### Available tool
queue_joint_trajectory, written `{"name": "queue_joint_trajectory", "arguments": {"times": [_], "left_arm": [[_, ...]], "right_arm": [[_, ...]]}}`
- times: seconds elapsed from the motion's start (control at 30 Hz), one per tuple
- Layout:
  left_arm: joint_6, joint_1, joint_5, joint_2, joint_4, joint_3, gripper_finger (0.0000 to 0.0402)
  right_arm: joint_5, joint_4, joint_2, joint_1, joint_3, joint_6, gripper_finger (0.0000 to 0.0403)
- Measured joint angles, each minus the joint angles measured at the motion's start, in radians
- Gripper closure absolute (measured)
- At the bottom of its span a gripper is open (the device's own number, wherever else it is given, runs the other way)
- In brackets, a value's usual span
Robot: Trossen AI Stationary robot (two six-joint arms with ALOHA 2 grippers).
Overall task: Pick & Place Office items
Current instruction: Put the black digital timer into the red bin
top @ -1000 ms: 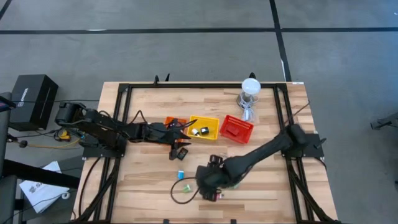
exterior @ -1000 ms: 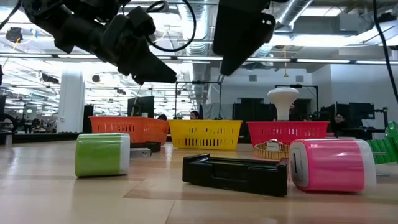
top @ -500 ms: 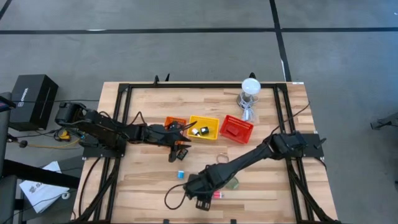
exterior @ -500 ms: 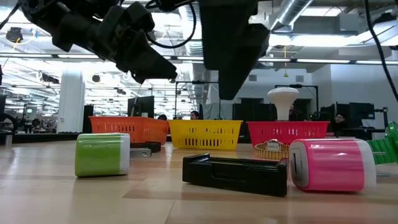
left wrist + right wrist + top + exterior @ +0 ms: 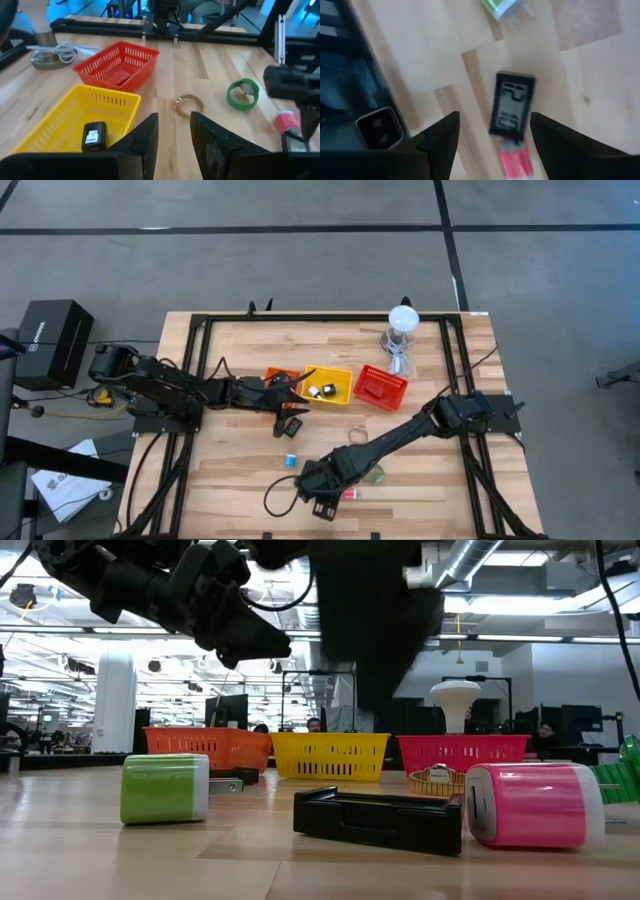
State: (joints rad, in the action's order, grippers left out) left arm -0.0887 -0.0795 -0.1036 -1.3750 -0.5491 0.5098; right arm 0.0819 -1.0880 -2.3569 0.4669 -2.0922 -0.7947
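Right tool (image 5: 322, 502) had swung left along the near worktop (image 5: 240, 470) edge, jaws wide, empty. Black piece (image 5: 512, 104) lay directly beneath, long axis running between the fingers. Left tool (image 5: 172, 131), part-closed, empty, hovered far off over the yellow basket (image 5: 60, 125).

A wooden table (image 5: 240, 470) is carrying orange (image 5: 277, 375), yellow (image 5: 340, 393) and red (image 5: 381, 388) baskets centrally, a lamp (image 5: 401, 326) at one o'clock, and small office items (image 5: 290, 461) at six.
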Motion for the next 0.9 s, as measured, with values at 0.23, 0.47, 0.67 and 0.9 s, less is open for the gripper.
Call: {"name": "queue_joint_trajectory", "arguments": {"times": [0.23, 0.47, 0.67, 0.9], "left_arm": [[0.06, 0.009, 0.001, 0.0, -0.011, 0.0, 0.0294], [0.055, 0.006, 0.001, 0.0, -0.017, 0.0, 0.0294], [0.055, 0.006, 0.001, 0.0, -0.019, 0.0, 0.0294], [0.055, 0.006, 0.001, 0.0, -0.021, 0.0, 0.0294]], "right_arm": [[-0.01, -0.018, -0.041, 0.011, 0.005, -0.018, 0.0168], [-0.082, -0.045, -0.04, 0.007, 0.003, -0.019, 0.0168], [-0.03, -0.028, -0.078, 0.004, 0.008, -0.043, 0.0168], [-0.027, -0.032, -0.07, 0.004, 0.003, -0.044, 0.0168]]}}
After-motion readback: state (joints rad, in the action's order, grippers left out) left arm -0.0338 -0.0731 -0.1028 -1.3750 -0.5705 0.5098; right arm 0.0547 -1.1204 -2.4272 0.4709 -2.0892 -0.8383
